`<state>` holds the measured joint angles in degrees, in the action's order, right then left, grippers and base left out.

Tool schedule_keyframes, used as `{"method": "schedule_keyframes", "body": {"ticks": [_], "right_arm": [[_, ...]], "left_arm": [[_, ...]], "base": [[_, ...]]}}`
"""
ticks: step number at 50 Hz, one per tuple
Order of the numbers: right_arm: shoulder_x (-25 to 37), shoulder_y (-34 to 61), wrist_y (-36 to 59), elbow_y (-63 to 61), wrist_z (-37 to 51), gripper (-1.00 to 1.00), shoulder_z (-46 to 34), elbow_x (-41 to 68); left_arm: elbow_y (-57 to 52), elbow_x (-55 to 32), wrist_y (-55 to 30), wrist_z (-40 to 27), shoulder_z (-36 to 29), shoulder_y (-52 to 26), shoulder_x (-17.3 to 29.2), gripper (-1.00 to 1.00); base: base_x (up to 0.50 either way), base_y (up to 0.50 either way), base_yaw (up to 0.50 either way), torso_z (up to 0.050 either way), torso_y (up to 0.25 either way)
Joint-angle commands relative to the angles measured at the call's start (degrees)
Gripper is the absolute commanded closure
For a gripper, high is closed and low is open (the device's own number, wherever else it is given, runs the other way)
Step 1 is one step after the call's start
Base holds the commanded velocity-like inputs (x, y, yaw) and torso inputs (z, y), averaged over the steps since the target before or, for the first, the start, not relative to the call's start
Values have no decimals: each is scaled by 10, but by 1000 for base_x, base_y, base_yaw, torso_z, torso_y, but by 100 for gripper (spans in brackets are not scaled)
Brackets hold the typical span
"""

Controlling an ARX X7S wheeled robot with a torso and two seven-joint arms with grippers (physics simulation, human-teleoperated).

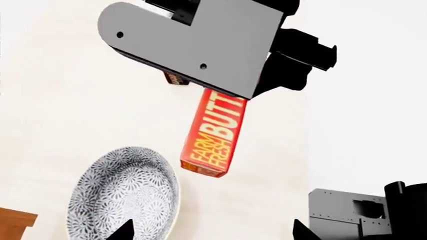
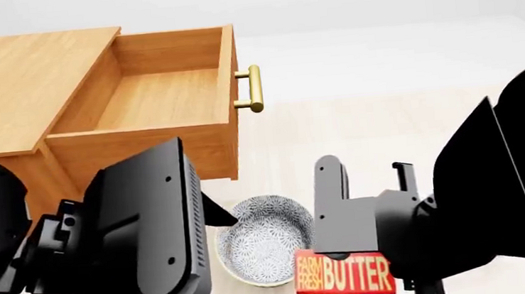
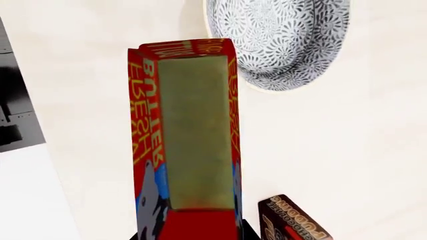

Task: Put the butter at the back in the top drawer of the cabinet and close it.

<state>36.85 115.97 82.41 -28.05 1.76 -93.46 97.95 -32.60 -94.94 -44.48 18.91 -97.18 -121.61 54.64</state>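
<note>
One gripper [image 2: 348, 253], the right, is clamped on the butter [image 2: 345, 276]; it should hand it over to the left gripper.

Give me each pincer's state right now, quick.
Left pincer: holds nothing; open or closed cannot be told.
Right pincer: closed on the butter, lifted off the floor.
</note>
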Motion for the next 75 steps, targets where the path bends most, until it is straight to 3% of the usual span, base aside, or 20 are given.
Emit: {"method": "schedule_keyframes", "body": {"ticks": [1,75], "right_arm": [[-11,12,-9,5,2,100,5,-12],[-28,48,-42,4,-2,100,13,9]], "left_arm": [[19,12,5,6,7,8,-19,-100],[54,84,32,20,7,89,-88,-100]], "base": [[0,0,0,0,0],[0,0,0,0,1]]}}
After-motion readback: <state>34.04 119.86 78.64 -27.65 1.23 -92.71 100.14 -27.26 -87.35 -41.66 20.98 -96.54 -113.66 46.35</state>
